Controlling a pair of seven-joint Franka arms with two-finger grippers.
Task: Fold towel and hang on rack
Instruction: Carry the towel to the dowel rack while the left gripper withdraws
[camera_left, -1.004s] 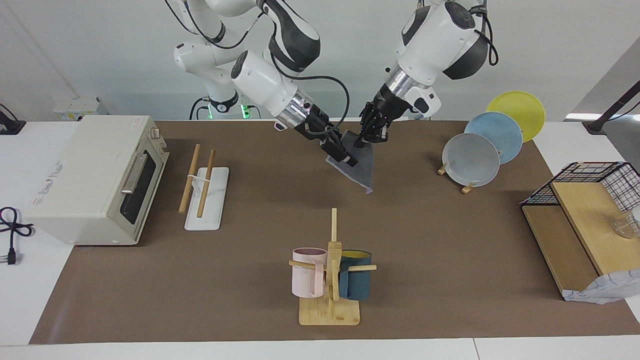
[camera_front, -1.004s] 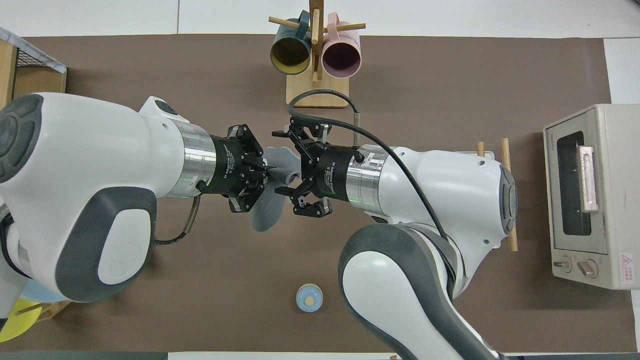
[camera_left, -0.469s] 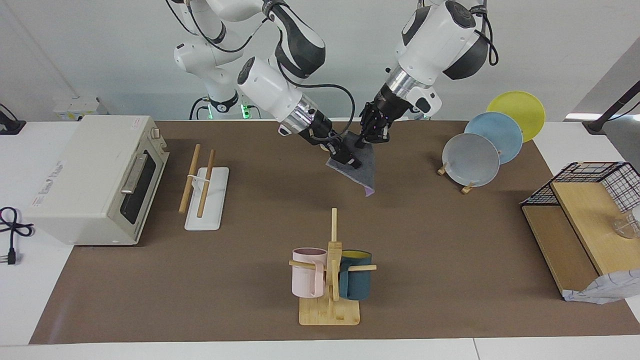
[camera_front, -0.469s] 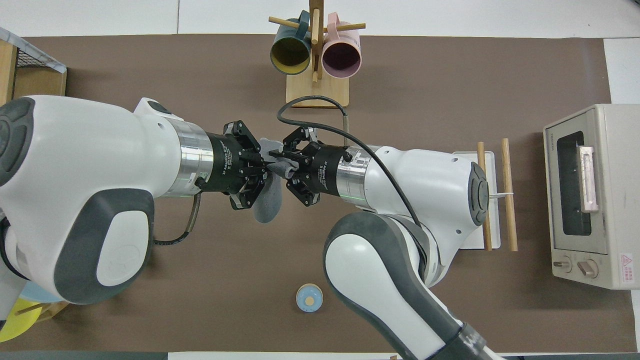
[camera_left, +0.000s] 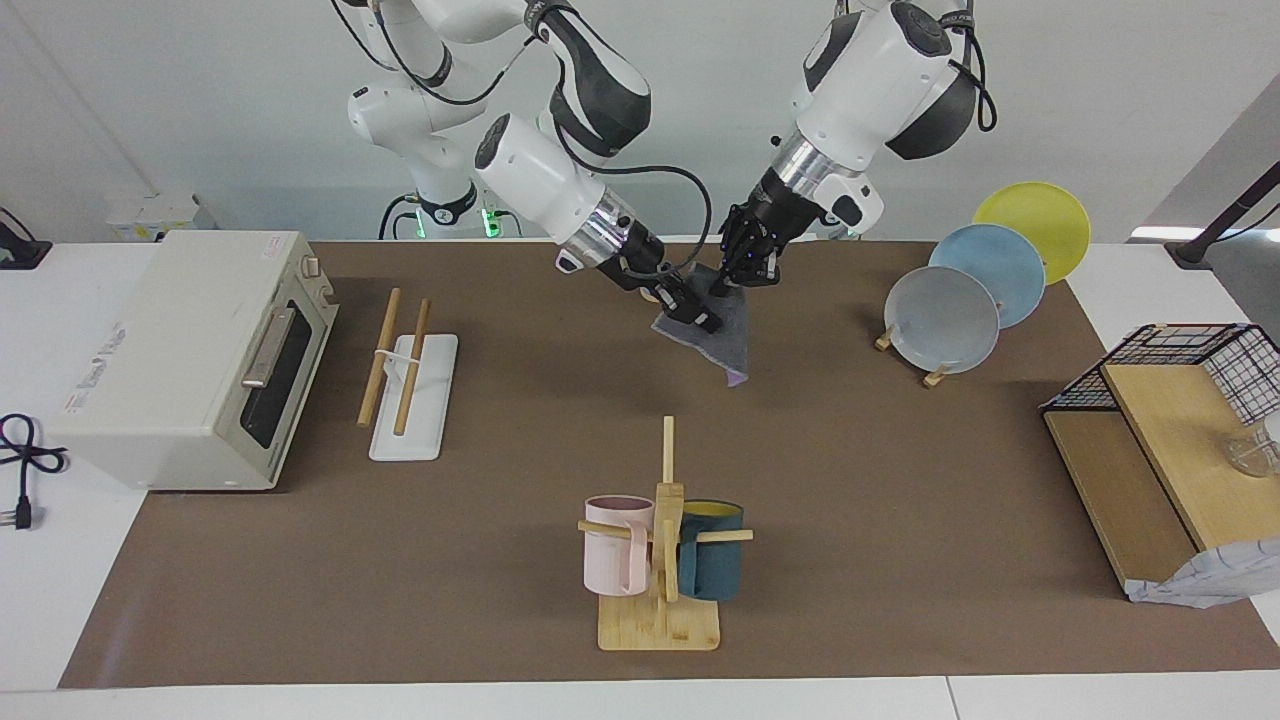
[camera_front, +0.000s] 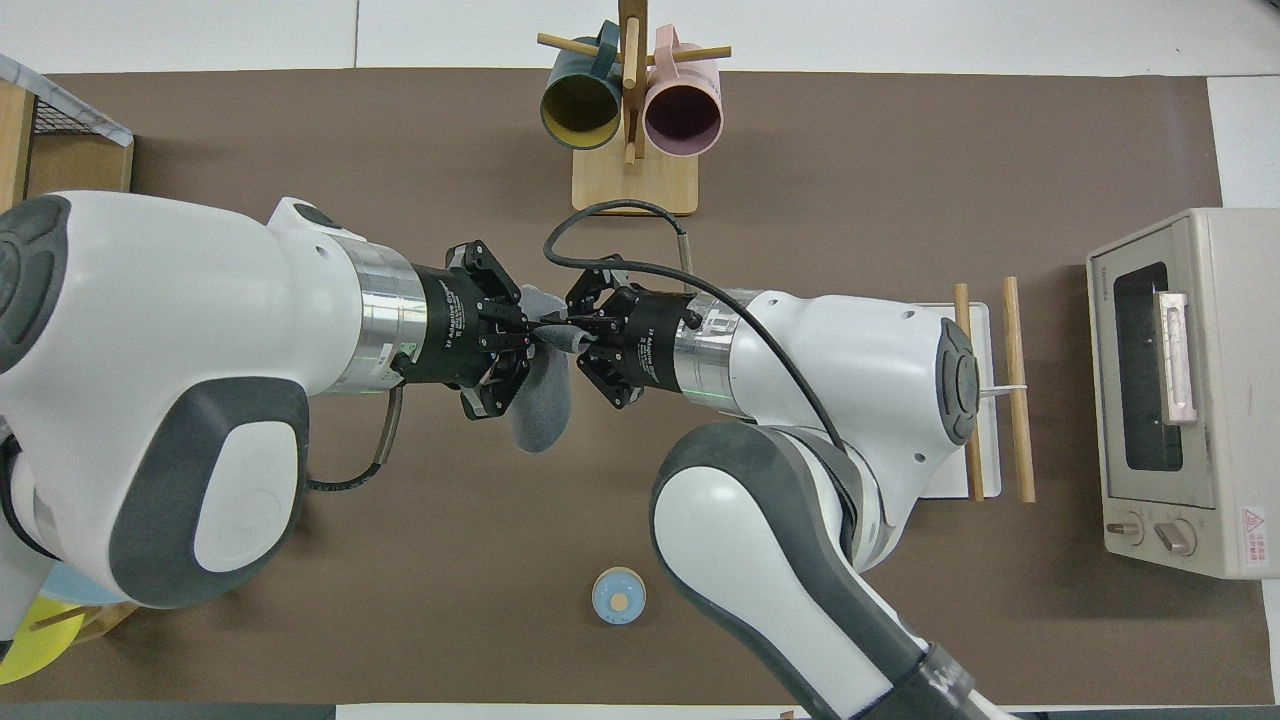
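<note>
Right gripper (camera_left: 706, 321) now closed in, fingers clamped on towel (camera_left: 728, 340), left gripper (camera_left: 728, 283) pinching its upper edge

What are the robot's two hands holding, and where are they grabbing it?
Both hold the towel up in the air. The left tool pinches its top corner; the right tool pinches the upper edge beside it. The rest hangs down.

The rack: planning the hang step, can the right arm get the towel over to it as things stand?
Probably yes. The right gripper and left gripper both hold the towel in the air. The rack sits toward the right arm's end, with bare mat between, though the left must release first.
</note>
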